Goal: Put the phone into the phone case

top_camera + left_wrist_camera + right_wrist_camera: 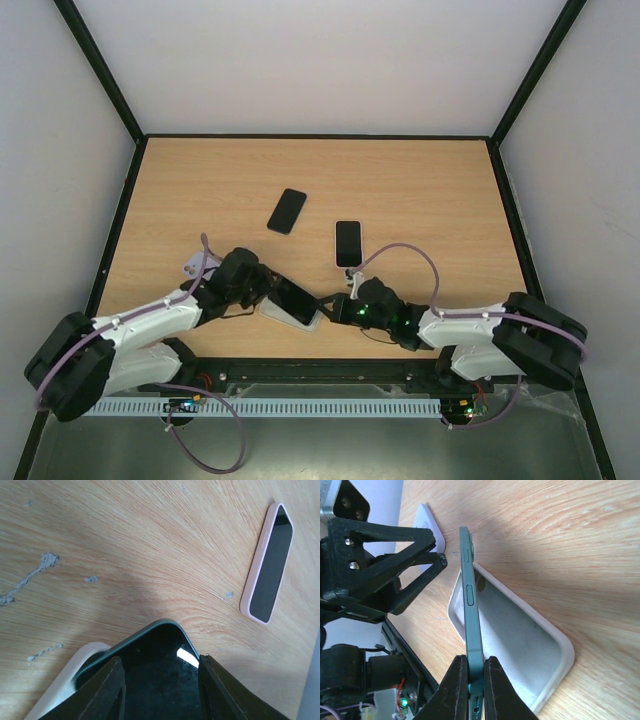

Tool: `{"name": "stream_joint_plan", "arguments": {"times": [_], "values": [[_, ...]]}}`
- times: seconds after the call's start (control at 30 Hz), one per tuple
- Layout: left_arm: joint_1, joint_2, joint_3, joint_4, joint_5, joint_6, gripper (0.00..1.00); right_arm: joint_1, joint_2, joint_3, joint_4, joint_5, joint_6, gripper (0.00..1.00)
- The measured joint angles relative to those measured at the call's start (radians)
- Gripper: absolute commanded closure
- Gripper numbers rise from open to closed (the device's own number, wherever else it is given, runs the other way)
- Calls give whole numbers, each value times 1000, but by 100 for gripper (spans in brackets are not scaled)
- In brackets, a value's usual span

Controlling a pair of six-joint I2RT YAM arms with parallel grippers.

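Phone [471, 605], tilted, edge in white case [520, 642]

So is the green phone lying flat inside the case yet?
No, the phone is tilted over the open case, pinched by the right gripper.

The right tool [476, 661] pinches the green phone [468, 592] at a tilt over the white case [520, 636].

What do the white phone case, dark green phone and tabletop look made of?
White phone case: probably soft matte silicone or TPU, judging by the rounded rim and dull, grainy inside. Dark green phone: the frame looks like metal, with a satin sheen and crisp side buttons. Light wooden tabletop: printed-looking grain, likely laminate, can't confirm.
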Motion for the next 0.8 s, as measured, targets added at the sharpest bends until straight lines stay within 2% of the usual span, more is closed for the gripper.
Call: {"name": "stream_joint_plan", "arguments": {"times": [0.23, 0.37, 0.63, 0.8], "values": [[0, -102, -21, -91, 10, 9, 51, -39, -158, 4, -202, -50, -120, 98], [0, -187, -71, -154, 22, 11, 49, -51, -198, 9, -263, -94, -148, 98], [-5, -356, -177, -220, 72, -11, 48, -54, -135, 12, -215, -209, -138, 98], [-5, -368, -271, -79, 127, -61, 53, -54, -84, 13, -150, -244, -117, 98]]}}
